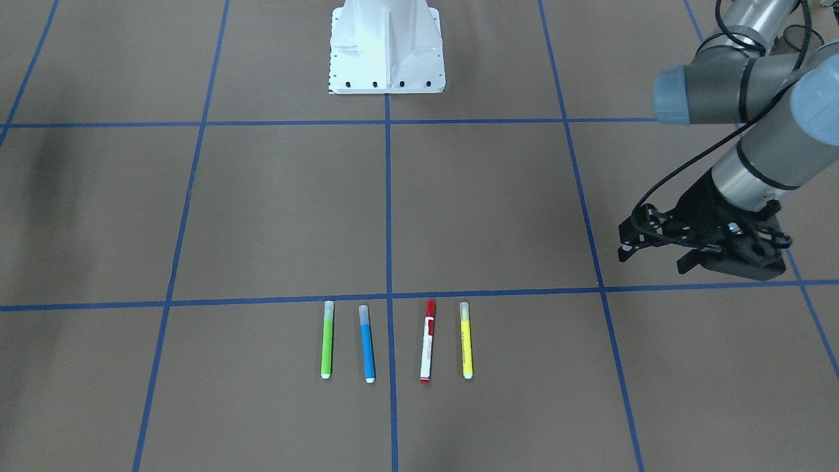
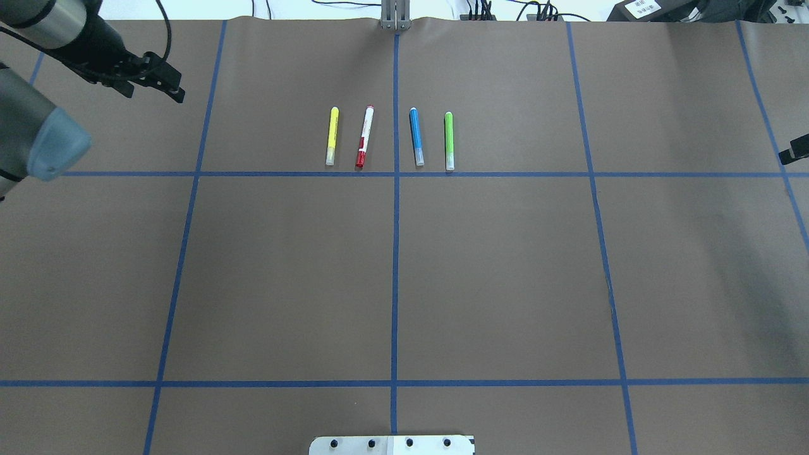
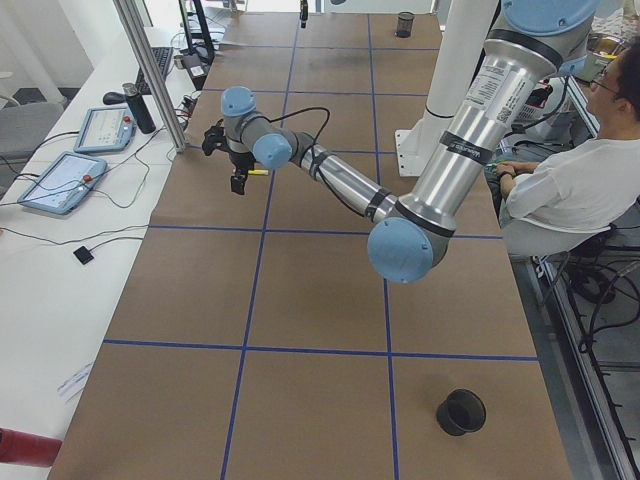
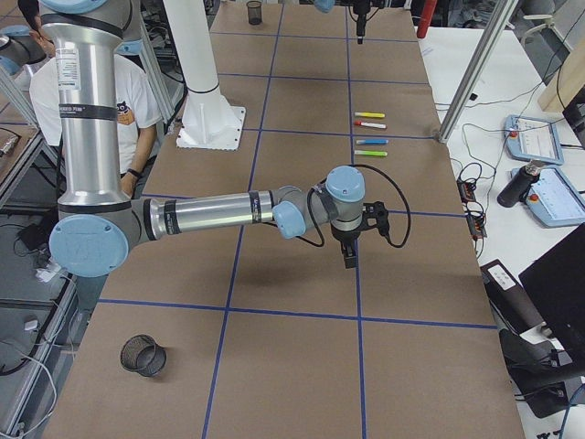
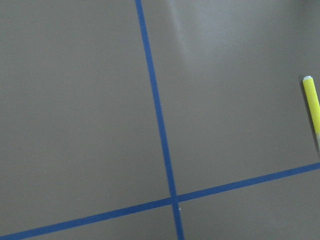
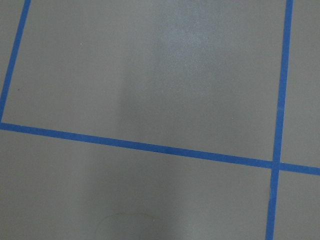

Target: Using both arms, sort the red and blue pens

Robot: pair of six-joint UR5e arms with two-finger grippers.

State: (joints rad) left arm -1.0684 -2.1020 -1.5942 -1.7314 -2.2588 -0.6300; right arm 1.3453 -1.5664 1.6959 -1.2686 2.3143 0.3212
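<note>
The red pen (image 1: 427,341), white-barrelled with a red cap, and the blue pen (image 1: 367,343) lie parallel on the brown table, either side of the centre tape line. In the overhead view the red pen (image 2: 364,136) and blue pen (image 2: 416,136) sit in the far middle. My left gripper (image 1: 652,261) hovers open and empty, well off to the side beyond the yellow marker. Only a black sliver of my right gripper (image 2: 793,151) shows at the overhead view's right edge, far from the pens. It is open.
A lime-green marker (image 1: 327,339) and a yellow marker (image 1: 466,339) flank the two pens. The white pedestal (image 1: 387,49) stands at the robot's side. A black mesh cup (image 3: 461,411) sits at each table end. A seated person (image 3: 570,190) is beside the table.
</note>
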